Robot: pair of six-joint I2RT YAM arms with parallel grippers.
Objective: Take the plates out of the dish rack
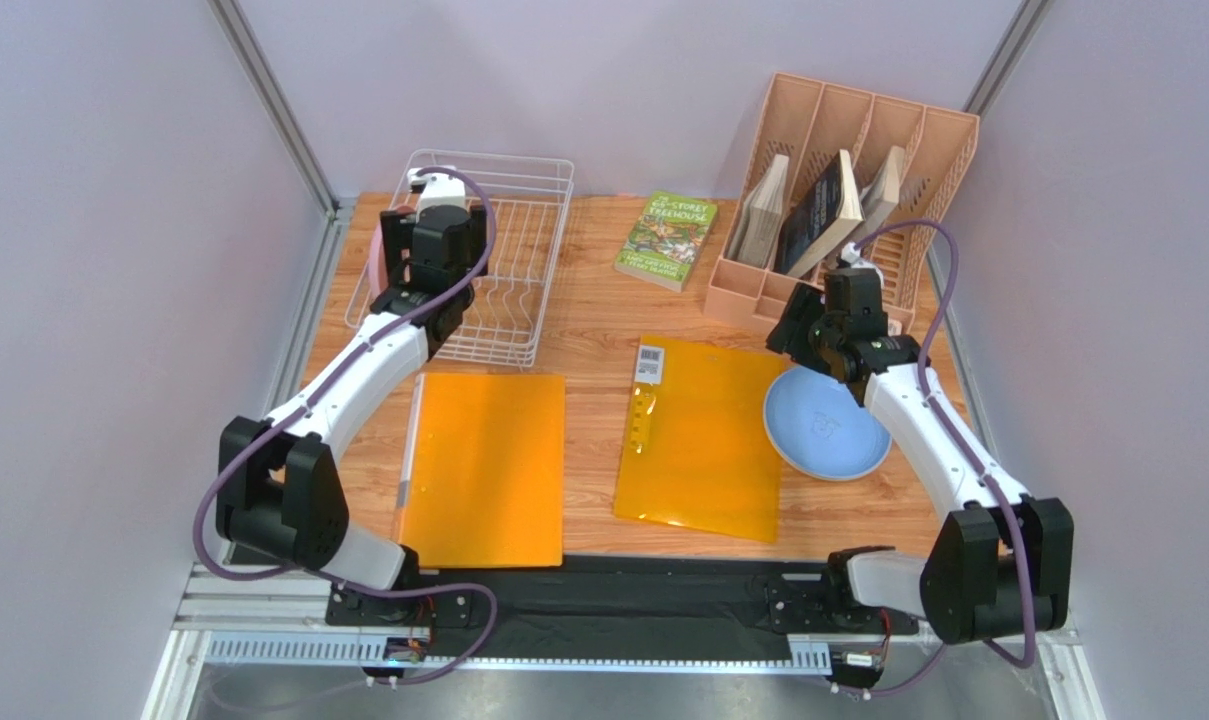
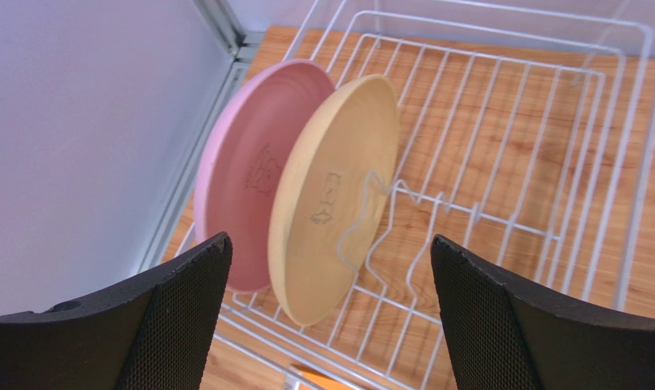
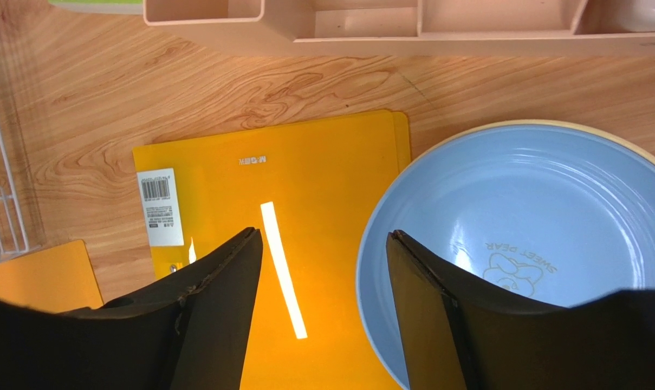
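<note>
Progress stands at about half, by my judgement: two plates are out of the rack [image 1: 523, 263] and two are left in it.

The blue plate [image 3: 534, 211] lies flat on the table [image 3: 102, 89] at my right side, with its edge over a corner of the folder [image 3: 330, 187]. A cream rim [image 3: 623, 141] shows just past its far edge. I take that to be a yellow plate lying under it, though only that sliver is visible.

In the rack, at my far left, the pink plate [image 2: 253, 175] and the yellow plate [image 2: 334, 195] stand on edge, close together and leaning the same way. The pink one is nearer the wall, and a wire prong crosses the face of the yellow one.

My left gripper [image 2: 329, 252] hangs over those two with its jaws spread wide and nothing between them; neither finger touches a plate. The yellow plate sits in line with the gap, so I judge it the next to go. My right gripper [image 3: 324, 236] hovers above the blue plate's edge and the folder, jaws apart, holding nothing.

What is left, as I see it, is to take each standing plate by its rim, lift it clear of the prongs without tipping its neighbour, and lay it on the table with the others. The pink plate, close against the rack's side, looks the harder of the two to reach.
</note>
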